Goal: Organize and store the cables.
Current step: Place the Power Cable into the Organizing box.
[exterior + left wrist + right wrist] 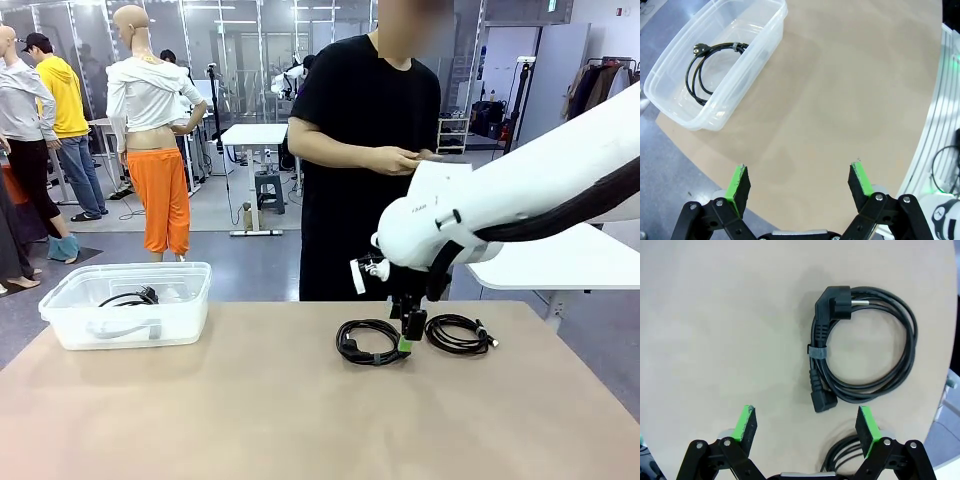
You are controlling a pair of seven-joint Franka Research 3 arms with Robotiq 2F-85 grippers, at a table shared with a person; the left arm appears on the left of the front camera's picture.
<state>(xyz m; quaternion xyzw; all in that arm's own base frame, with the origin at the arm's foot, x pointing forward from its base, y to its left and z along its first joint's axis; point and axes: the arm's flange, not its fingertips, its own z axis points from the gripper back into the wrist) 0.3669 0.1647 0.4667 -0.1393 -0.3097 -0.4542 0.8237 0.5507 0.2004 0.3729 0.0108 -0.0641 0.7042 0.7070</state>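
Gaping wide, empty right tool (806, 414) hangs near cable (906, 347).

Two black coiled cables (370, 341) flat on the table (250, 410), a third coil (128, 298) in the clear bin (70, 325)

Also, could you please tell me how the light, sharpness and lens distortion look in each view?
Front view: even indoor light on the table, only faint shadows, and the background stays fairly sharp. Left wrist view: the wide lens bows the table edge, while the cable in the clear bin is in focus. Right wrist view: the coiled power cable is crisp, and the table edge curves here too.
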